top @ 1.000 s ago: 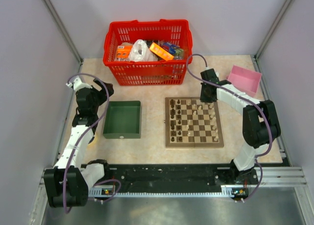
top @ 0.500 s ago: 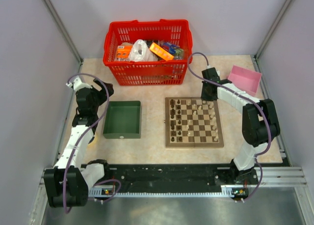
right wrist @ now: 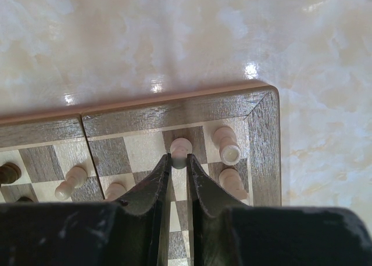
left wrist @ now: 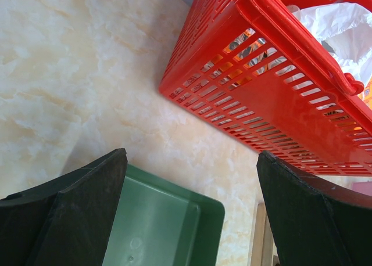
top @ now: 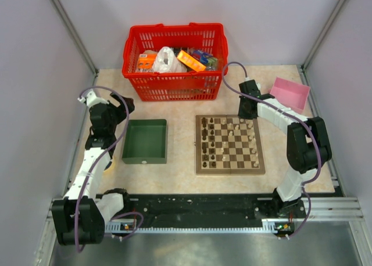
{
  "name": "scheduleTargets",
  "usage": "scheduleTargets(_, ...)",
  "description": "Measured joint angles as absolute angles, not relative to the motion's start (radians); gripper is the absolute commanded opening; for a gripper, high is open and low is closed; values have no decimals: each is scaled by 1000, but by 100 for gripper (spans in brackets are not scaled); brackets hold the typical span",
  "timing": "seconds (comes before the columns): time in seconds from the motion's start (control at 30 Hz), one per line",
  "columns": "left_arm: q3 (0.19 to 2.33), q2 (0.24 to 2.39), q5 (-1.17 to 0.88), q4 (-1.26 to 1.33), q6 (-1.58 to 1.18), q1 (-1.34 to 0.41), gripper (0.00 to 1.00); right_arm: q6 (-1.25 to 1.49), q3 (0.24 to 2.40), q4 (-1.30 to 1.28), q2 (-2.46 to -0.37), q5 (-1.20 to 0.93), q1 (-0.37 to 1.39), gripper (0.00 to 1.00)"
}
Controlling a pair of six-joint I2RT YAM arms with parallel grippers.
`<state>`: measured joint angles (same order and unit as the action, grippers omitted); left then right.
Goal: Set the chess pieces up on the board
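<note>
With right jaws, clamps a pale piece [right wrist: 181, 145] standing upright at far-right corner of board [right wrist: 264, 144]; holds left jaws wide apart.

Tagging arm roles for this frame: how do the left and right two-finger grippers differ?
The left gripper stands wide open; the right gripper is pinched almost shut on a pale tan wooden chess piece. The left hovers by a corner of the green rectangular tray, near the red plastic basket; the right is over the far right corner of the checkered wooden chessboard. Shared: both are black.
</note>
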<state>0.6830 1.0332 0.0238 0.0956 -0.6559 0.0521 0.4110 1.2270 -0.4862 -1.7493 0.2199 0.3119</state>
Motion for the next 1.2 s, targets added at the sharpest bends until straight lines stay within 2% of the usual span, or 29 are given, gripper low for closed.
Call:
scheduleTargets(0.23, 684, 1034, 24, 95, -656, 52, 99, 410, 1227, -486, -1749, 221, 312, 13)
scheduleTargets(0.57, 684, 1035, 24, 95, -656, 52, 99, 400, 1226, -486, -1750, 218, 312, 24)
scheduleTargets(1.03, 684, 1034, 24, 95, -656, 52, 99, 379, 1226, -486, -1746, 174, 312, 33)
scheduleTargets(1.2, 684, 1034, 24, 96, -656, 52, 99, 364, 1226, -486, -1681, 152, 311, 40)
